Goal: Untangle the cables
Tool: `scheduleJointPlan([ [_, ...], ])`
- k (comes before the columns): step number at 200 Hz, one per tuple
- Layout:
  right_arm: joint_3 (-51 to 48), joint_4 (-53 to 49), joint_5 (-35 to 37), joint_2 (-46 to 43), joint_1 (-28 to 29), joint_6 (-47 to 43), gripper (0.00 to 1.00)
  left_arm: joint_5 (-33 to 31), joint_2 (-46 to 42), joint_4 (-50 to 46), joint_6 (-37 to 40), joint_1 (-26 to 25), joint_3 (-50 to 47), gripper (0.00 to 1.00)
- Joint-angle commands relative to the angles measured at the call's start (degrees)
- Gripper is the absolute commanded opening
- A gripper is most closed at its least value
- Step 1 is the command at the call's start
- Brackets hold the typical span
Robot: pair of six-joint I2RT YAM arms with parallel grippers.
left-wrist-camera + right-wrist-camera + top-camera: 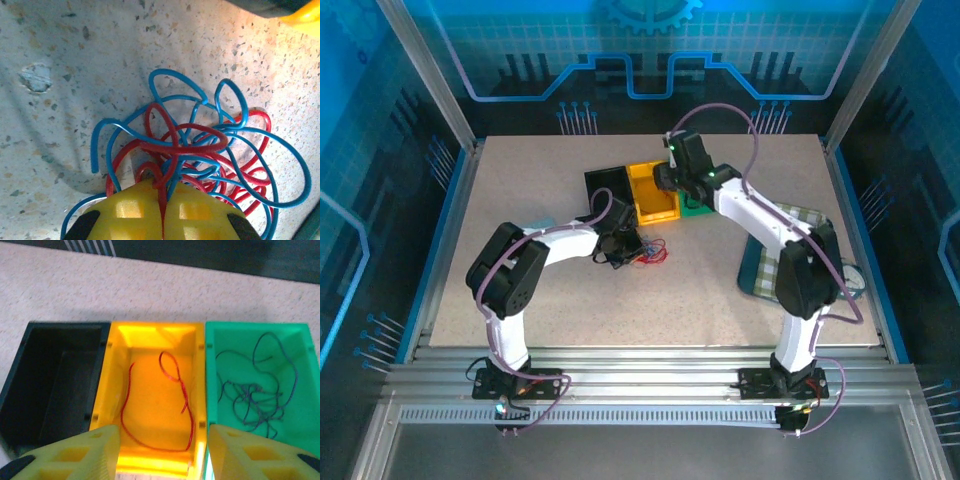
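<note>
I saw three bins side by side: black bin [65, 329] left of frame, yellow bin [155, 333] centre, green bin [256, 326] right. Speckled table [570, 290] lay beneath. Checked cloth [767, 268] sat right of frame.

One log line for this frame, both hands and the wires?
left hand: shut on tangled red and blue thin wires | right hand: open above yellow plastic bin | bin content: one loose red wire
</note>
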Motion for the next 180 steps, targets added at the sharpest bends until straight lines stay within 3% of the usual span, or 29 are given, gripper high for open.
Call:
scheduleJointPlan([
  [1,-7.87,3.01,-7.41,-3.44,0.47,0.79,0.49,-0.21,0.14,-0.61,-1.88,0.75,-2.92,0.0],
  [56,-22.68,5.24,-13.5,-5.32,1.63,7.47,0.47,-0.85,0.32,0.04,-2.71,-0.45,-3.6,0.0],
  [138,-26.28,4.09,-20.21,-1.82,2.03,10.4,0.47,-0.91,1.37,-1.52,-3.26,-1.14,-2.51,0.0],
  [180,-25.95,3.12,-20.68,-0.9,2.16,12.08,0.32,-0.91,1.71,-1.96,-3.07,-1.22,-1.9,0.0],
])
